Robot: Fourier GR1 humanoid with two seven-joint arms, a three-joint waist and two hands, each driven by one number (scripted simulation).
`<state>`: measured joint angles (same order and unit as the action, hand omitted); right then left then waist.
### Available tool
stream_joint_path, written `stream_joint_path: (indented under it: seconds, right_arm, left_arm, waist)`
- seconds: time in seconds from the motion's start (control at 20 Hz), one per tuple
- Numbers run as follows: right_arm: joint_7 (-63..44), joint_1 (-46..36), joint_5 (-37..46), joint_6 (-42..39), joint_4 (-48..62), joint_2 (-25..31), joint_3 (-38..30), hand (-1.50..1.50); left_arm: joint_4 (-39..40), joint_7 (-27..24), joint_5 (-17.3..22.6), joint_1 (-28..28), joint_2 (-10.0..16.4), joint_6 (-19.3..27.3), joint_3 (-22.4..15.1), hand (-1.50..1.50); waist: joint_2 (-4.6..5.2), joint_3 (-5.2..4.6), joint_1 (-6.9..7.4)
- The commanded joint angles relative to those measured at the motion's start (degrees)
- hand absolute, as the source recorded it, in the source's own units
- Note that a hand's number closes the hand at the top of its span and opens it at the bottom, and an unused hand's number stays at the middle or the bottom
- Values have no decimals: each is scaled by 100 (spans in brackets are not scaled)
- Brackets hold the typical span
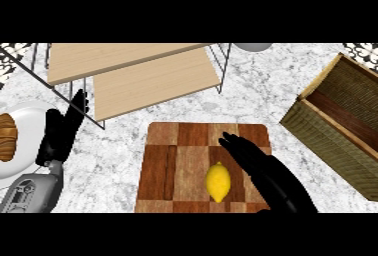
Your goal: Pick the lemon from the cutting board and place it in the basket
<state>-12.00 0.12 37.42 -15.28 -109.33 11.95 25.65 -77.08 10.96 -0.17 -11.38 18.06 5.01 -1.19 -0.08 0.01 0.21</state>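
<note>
Only the head view to go on here. The lemon (218, 182) is sitting on the cutting board (177, 150), in its near right part, and it's lying with its long axis pointing straight away from the robot. The right hand (267, 172) is hanging just beside it on the lemon's right, fingers stretched out straight and angling up-left past the lemon's far end, not gripping anything. I can't tell whether it's touching the fruit or how high it's sitting over the board.

The left hand (57, 134) is resting relaxed, fingers up, way over at the left by the plate (26, 117), so the right one is clearly nearer. I'm guessing the right hand is needing a small shift left to close across the lemon's narrow width. The basket (325, 145) is waiting off to the board's right, well apart from the lemon
</note>
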Motion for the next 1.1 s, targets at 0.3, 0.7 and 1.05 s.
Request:
stream_joint_path:
  seconds: [0.3,0.7,1.05]
  right_arm:
    - [-127,-147,673,210,613,-674,403,-150]
    - [441,-12,363,105,953,-505,-107,-150]
    - [193,6,856,352,1251,-989,379,-150]
  left_arm:
    - [198,69,-255,-340,-271,-193,105,0]
    - [-125,116,-350,-128,-367,-363,199,0]
    - [-94,90,-540,-120,-608,-248,187,0]
  waist:
    - [9,-2,-42]
    - [7,-1,-31]
    - [7,-1,-38]
